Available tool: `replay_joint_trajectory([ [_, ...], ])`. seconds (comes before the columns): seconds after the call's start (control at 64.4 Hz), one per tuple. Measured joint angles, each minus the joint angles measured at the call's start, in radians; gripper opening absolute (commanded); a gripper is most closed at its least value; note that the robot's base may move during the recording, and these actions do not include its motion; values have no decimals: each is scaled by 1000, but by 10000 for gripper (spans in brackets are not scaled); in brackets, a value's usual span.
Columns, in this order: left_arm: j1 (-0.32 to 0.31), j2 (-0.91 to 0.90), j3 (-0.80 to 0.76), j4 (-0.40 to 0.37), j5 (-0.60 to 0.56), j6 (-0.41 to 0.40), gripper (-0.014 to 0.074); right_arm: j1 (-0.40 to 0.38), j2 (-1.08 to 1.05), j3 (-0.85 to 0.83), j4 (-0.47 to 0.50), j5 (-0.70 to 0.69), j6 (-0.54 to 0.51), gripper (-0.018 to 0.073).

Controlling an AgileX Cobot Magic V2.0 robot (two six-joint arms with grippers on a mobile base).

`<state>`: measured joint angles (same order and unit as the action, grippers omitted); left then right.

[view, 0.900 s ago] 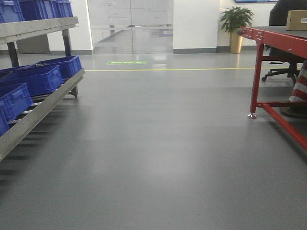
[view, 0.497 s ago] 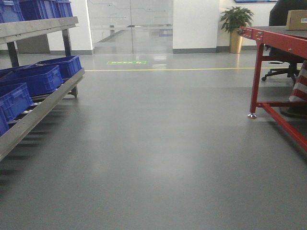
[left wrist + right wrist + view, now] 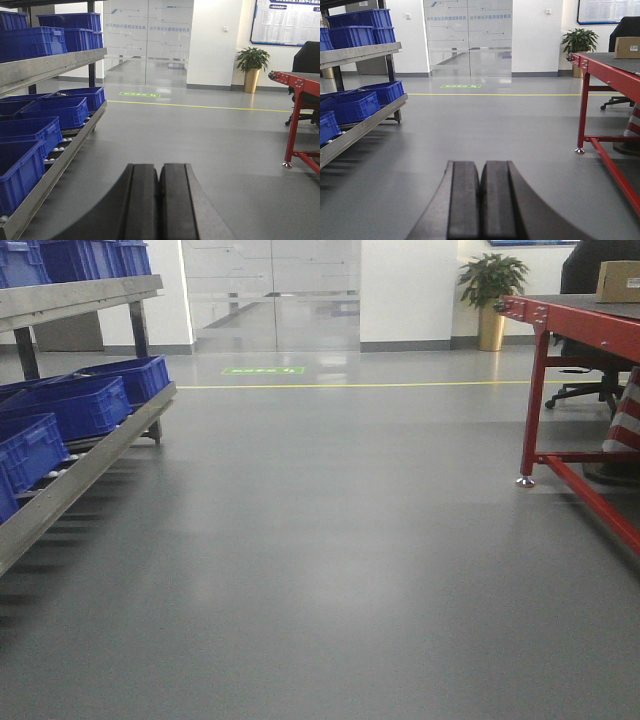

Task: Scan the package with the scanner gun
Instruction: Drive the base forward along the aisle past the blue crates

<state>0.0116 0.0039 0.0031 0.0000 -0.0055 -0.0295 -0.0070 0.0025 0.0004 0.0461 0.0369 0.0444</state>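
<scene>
The package (image 3: 618,280) sits far off at the upper right edge of the front view, a tan cardboard box resting on top of the red table (image 3: 578,324); from my right wrist it shows a small white label on the face turned toward me. It is well apart from both of my claws. Behind the table stands a dark office chair (image 3: 583,390), and a potted plant (image 3: 490,290) in a gold pot stands against the white back wall just left of the table's corner. Further left along that wall are frosted glass doors (image 3: 270,295), with a green floor marking (image 3: 263,370) in front of them and a thin yellow line (image 3: 350,385) running across the grey floor (image 3: 330,560). Along the left edge a metal rack (image 3: 90,465) carries rows of blue bins (image 3: 85,405). My left claw (image 3: 159,170) fills the bottom centre of its own view, pads pressed flat together with nothing between them. My right claw (image 3: 481,167) looks the same in its view, closed on nothing and pointing out over bare floor.
</scene>
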Motion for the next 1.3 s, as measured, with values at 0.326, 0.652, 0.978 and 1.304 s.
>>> replay_joint_trajectory([
  [0.326,0,0,0,0,0,0,-111,0,0,0,0,0,0,-169],
  [0.652,0,0,0,0,0,0,-111,0,0,0,0,0,0,-169],
  [0.978,0,0,0,0,0,0,-111,0,0,0,0,0,0,-169],
  [1.304,0,0,0,0,0,0,-111,0,0,0,0,0,0,-169],
])
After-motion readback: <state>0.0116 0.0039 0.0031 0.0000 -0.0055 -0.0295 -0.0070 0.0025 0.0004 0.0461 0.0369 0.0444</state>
